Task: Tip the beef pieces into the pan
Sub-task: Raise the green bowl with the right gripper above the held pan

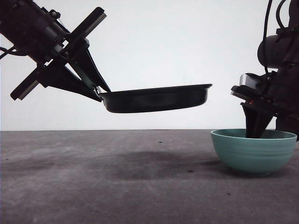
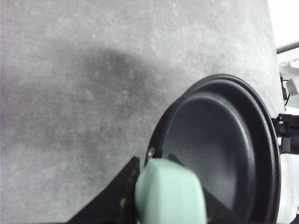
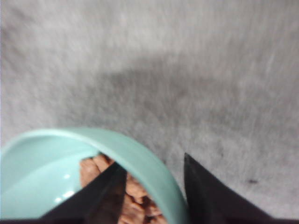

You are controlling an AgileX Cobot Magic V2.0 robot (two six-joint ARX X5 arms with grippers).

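Observation:
The black pan (image 1: 156,99) hangs level in the air above the middle of the table, and its inside (image 2: 219,140) holds nothing. My left gripper (image 1: 98,91) is shut on the pan's mint-green handle (image 2: 170,193). To the right a teal bowl (image 1: 254,151) rests on the table. My right gripper (image 1: 256,133) reaches down onto the bowl's near rim. One finger is inside the bowl and the other outside, and they stand open around the rim (image 3: 154,175). The orange-brown beef pieces (image 3: 135,191) lie heaped in the bowl beside the inner finger.
The grey table (image 1: 93,186) stretches open under the pan, with the pan's shadow on it. A white wall stands behind the table. The bowl sits near the right edge of the front view.

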